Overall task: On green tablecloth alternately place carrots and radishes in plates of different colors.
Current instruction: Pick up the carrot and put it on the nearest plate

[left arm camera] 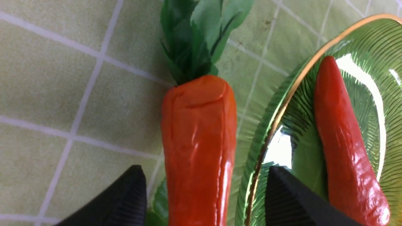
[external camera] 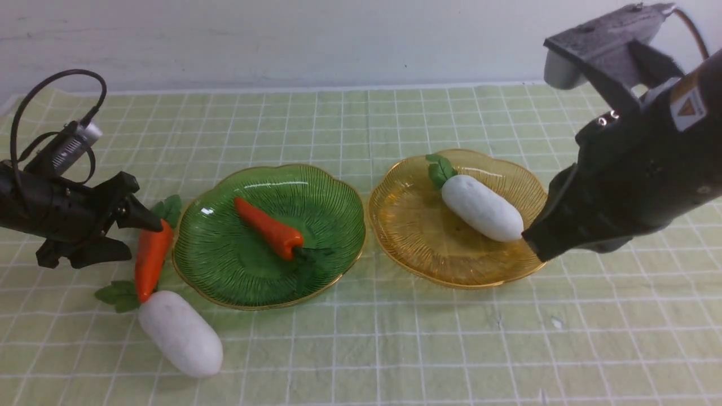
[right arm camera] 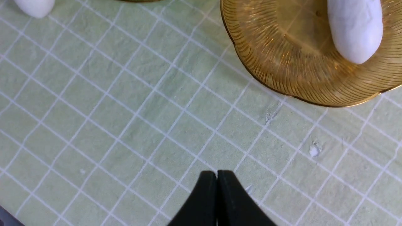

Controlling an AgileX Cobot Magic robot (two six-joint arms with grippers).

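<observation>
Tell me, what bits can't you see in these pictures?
- Left wrist view: the loose carrot runs past the picture's edge, so its tip is cut off.
- Right wrist view: the radish in the amber plate is cut by the edge; its leaves are out of frame.
- Front view: the right arm covers part of the amber plate's rim.

There are two carrots, the plated carrot (external camera: 268,227) and the loose carrot (external camera: 151,256) at 9 o'clock of the green plate (external camera: 225,270); two radishes, the plated radish (external camera: 482,207) and the loose radish (external camera: 180,332) at its 7 o'clock; two plates, counting the amber plate (external camera: 417,242); one green tablecloth (external camera: 395,349)
</observation>
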